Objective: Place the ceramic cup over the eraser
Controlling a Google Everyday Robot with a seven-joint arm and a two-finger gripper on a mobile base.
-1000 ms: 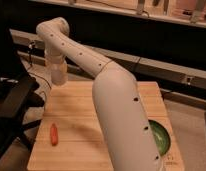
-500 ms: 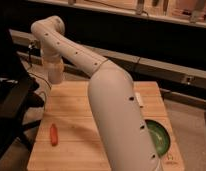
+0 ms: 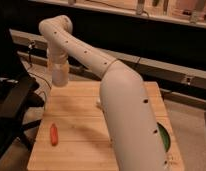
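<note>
The tool (image 3: 59,79) hangs above the bench's (image 3: 81,147) far-left corner; what it grips, I cannot tell. The arm (image 3: 127,117) probably hides the eraser.

My gripper (image 3: 60,79) hangs over the far left edge of the bench (image 3: 81,145), a pale wooden top. An orange carrot-like object (image 3: 54,134) lies near the bench's front left corner, lengthwise front to back, well apart from everything else. A green bowl (image 3: 164,138) sits at the right edge, with only a sliver showing. A dark chair-like shape (image 3: 13,102) stands just left of the bench.
</note>
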